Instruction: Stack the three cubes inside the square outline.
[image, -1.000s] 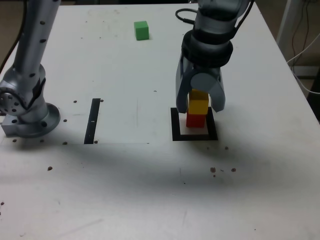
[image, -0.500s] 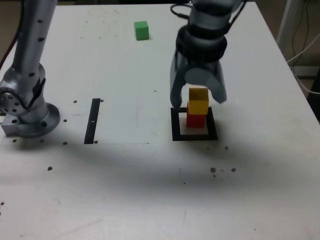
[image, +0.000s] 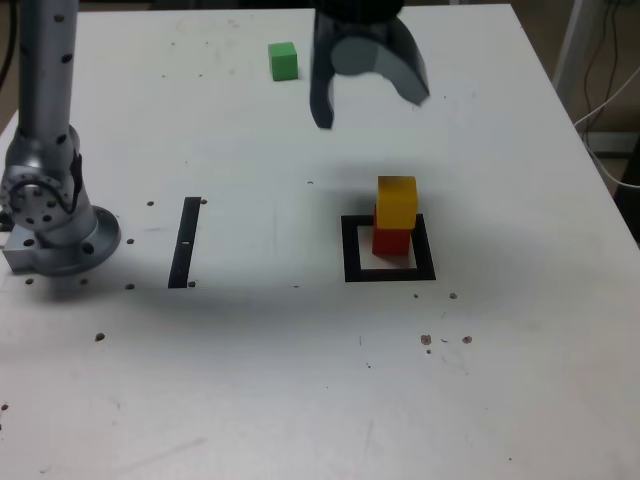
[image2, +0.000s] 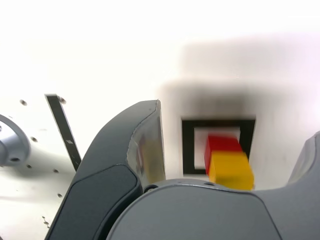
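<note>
Inside the square outline (image: 353, 272), the red cube (image: 391, 242) is topped by the yellow cube (image: 397, 203); the gripper (image: 369, 108), jaws apart, has been raised clear.

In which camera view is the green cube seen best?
The exterior view: it shows the green cube whole and uncovered, on the white table. The wrist view does not show this cube; only the red and yellow ones appear there.
</note>
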